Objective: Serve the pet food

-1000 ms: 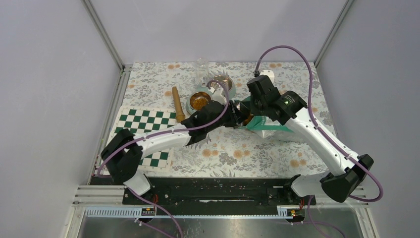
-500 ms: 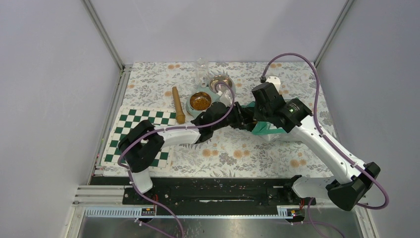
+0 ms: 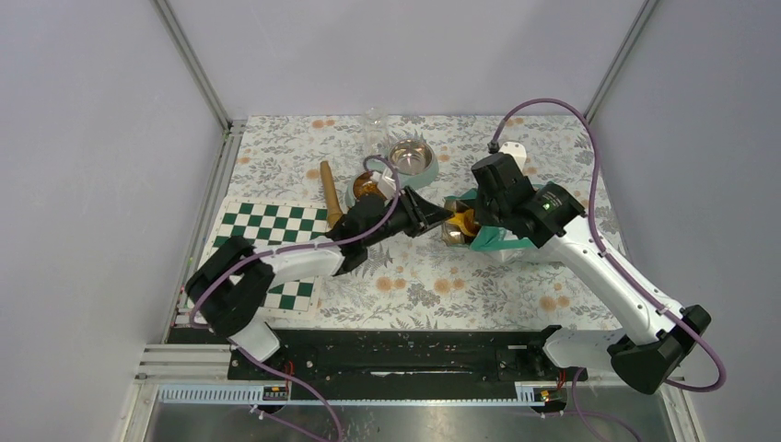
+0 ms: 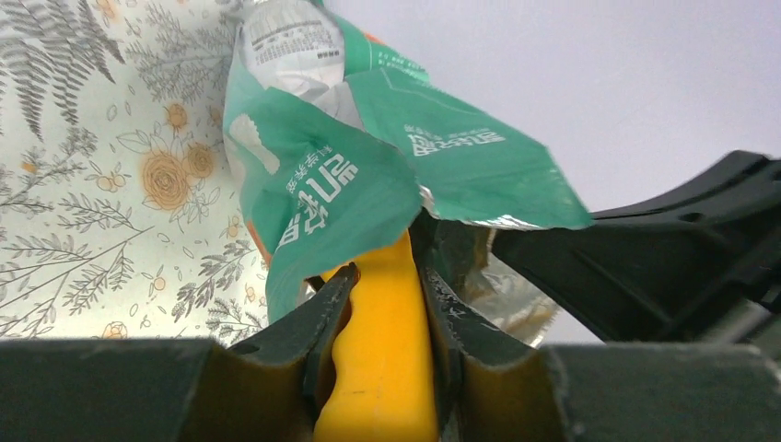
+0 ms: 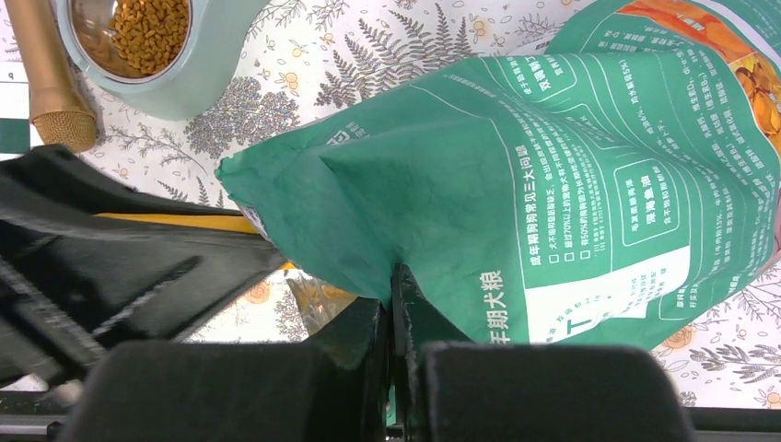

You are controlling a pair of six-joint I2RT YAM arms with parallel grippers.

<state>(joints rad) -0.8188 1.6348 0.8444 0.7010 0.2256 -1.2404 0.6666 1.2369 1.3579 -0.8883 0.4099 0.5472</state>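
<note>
**Station status: pet food serving, scoop at bag mouth**

1. Left end effector [image 4: 385,276]: closed on the handle of the orange scoop [image 4: 387,378]. Both fingers press the handle's sides. The handle runs forward under the folded edge of the teal bag [image 4: 322,184]. The scoop's bowl is hidden by the bag, so what it contains cannot be told.

2. Right end effector [image 5: 391,287]: fully closed, pinching a fold at the bag's open edge. In the right wrist view the bag [image 5: 571,157] fans out from that pinch, its printed panel facing the camera.

3. The two end effectors meet near the middle of the desk [image 3: 433,285], left [image 3: 435,219] just beside right [image 3: 477,217]. The bag [image 3: 505,243] lies under the right arm, toward the right edge.

4. Pet food [image 5: 152,32]: brown kibble lies in a steel-lined teal bowl [image 5: 198,87], toward the far edge of the desk and left of the bag. Part of that bowl [image 3: 366,186] is covered by the left arm's cable in the top view.

5. Other items:
   - A second steel bowl [image 3: 411,157] sits just beyond the first, nearer the far edge.
   - A gold-brown microphone [image 3: 330,193] lies left of the bowls.
   - A checkered mat [image 3: 267,241] lies along the left edge.
</note>
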